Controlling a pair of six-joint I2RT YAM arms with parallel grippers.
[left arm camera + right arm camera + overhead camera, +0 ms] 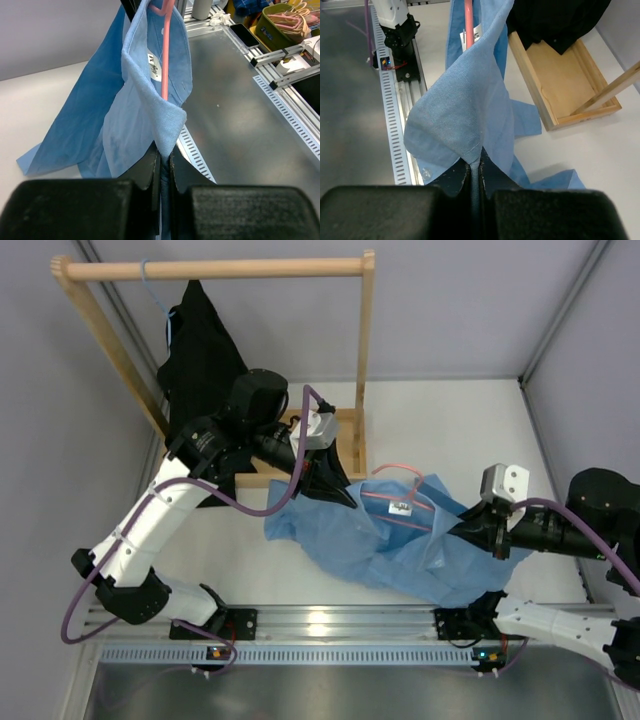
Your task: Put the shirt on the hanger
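The left arm rises from its base at the lower left of the overhead view, folds at the elbow and reaches toward the centre, with the left gripper (335, 486) at the upper left edge of the shirt (400, 550). In its wrist view the jaws are pressed together on a corner of the light blue collar (167, 120), with the cloth hanging in folds above the fingers (150, 162). The right arm comes in from the right edge of the overhead view, forearm nearly level, and the right gripper (463, 530) meets the shirt's right side. In its own wrist view its jaws are likewise clamped on a point of the collar fabric (465, 115). The shirt hangs in the air above the white table (450, 420), stretched between the two grippers. The pink hanger (400, 502) sits at its neck opening, with the hook toward the top of the frame and the wire running beside the white neck label (155, 67). At the upper left stands a wooden rack (215, 268), from whose bar a black garment (205, 350) hangs on a thin blue hanger (155, 295). An aluminium rail (330, 620) carries the arm bases along the bottom, and grey walls close in the table's far side and both flanks.
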